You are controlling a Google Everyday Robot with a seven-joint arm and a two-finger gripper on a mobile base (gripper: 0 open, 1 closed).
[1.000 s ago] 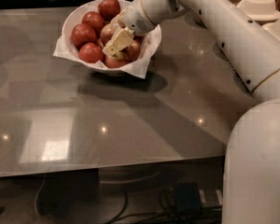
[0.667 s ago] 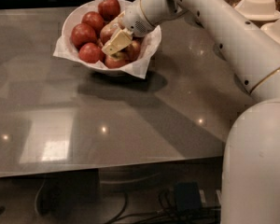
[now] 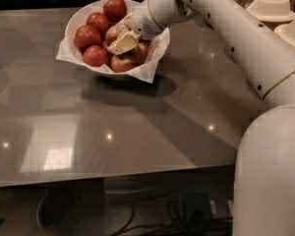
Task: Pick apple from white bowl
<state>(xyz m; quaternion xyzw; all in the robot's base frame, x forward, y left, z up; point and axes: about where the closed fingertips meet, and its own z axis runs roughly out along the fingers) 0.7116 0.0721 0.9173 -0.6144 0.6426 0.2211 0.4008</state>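
The gripper sat over the apple, mid-pile in the white bowl, far left. Whether it gripped couldn't be told. The apple was likely firm, smooth and slippery, best held across its widest sides.

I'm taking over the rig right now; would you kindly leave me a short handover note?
The claw is down in the bowl, right over the apple.
The apple sits in the bowl among the other apples, not lifted.
The bowl stands at the far side of the table.
Done: the reach. Left: secure the apple and lift it out.
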